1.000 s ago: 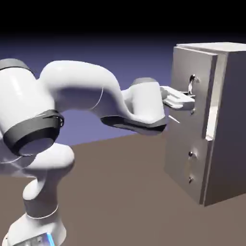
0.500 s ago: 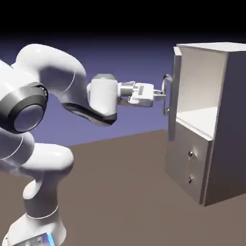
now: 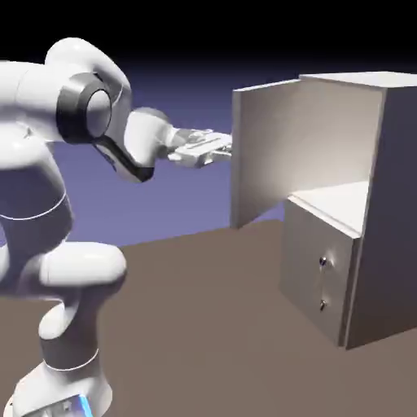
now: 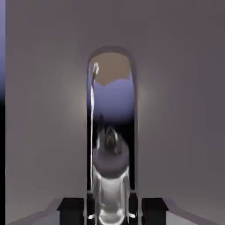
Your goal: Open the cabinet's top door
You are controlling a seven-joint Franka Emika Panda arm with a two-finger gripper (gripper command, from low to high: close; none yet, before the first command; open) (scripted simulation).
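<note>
One cabinet (image 3: 370,204), two doors, two handles (image 4: 112,184)

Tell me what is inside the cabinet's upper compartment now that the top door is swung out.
The cabinet shows a bare pale shelf floor and plain inner walls; nothing visible stored. The top door is swung clear of the compartment.

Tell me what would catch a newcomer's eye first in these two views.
The top door stands swung wide open, sticking out from the cabinet toward the exterior view's left and baring the upper compartment. The white arm reaches across to the door's outer edge, its end effector shut on the handle, which fills the middle of the hand view as a shiny bar. Below, the lower door sits closed.
</note>
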